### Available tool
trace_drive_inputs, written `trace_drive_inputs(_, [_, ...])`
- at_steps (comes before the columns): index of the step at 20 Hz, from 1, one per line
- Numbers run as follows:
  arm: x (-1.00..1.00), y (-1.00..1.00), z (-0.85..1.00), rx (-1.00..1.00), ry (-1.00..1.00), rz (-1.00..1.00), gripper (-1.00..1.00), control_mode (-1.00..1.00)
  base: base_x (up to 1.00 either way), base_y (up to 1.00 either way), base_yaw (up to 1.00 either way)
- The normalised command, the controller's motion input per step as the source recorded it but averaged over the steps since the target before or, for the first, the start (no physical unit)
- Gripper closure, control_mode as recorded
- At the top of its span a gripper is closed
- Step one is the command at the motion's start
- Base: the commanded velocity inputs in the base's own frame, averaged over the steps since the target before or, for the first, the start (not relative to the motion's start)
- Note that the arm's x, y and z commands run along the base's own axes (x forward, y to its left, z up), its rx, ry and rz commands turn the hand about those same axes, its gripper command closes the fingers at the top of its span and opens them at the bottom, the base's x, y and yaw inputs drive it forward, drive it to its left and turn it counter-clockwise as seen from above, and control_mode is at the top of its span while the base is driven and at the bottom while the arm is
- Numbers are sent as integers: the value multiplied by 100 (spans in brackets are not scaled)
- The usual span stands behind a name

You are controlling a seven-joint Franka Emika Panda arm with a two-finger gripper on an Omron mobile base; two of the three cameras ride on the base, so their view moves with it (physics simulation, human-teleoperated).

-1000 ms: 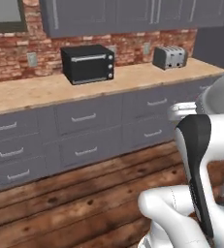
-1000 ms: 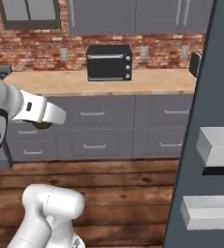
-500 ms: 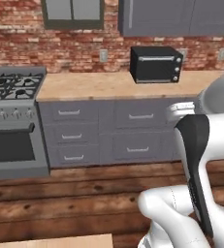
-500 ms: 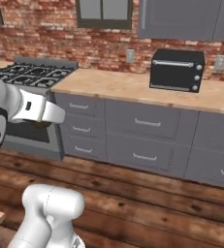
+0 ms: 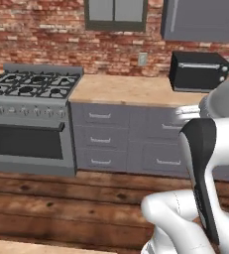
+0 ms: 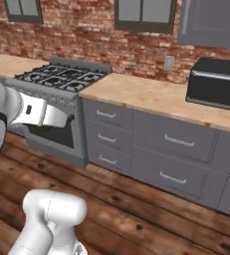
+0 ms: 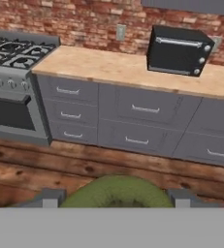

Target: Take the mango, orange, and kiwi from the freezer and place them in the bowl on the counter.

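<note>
Mid-errand in the rendered kitchen: the gripper (image 7: 114, 198) has its two dark tips closed from either side on a rounded olive-green fruit, which we take to be the kiwi (image 7: 116, 188), carried low over the plank floor (image 7: 84, 164). By our reading the fruit is out of cold storage and in transit, so what remains for it is the trip to the bowl and the release. How the mango and the orange stand we cannot tell from here.

Ahead of us runs the counter (image 5: 121, 89), its pale tan top bare along this stretch, over grey drawer fronts (image 5: 100, 139) with bar handles. A black toaster oven (image 5: 198, 71) sits on it toward the right, against the brick wall (image 5: 46, 34). A gas range (image 5: 31, 87) with its oven door below closes off the counter's left end. Nothing lies between the hand and the worktop but open floor; the oven box is the one bulky thing to steer clear of
</note>
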Motion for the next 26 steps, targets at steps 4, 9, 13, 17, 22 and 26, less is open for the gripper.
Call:
trace_drive_inputs(4, [0,0,0,0,0,0,100,100,100,-30,18])
trace_drive_inputs(9, [0,0,0,0,0,0,100,100,100,-18,20])
trace_drive_inputs(13, [0,0,0,0,0,0,100,100,62,27,67])
trace_drive_inputs(17, [0,0,0,0,0,0,100,100,30,21,79])
trace_drive_inputs(22, [0,0,0,0,0,0,100,100,38,6,81])
trace_drive_inputs(26, [0,0,0,0,0,0,100,100,76,0,77])
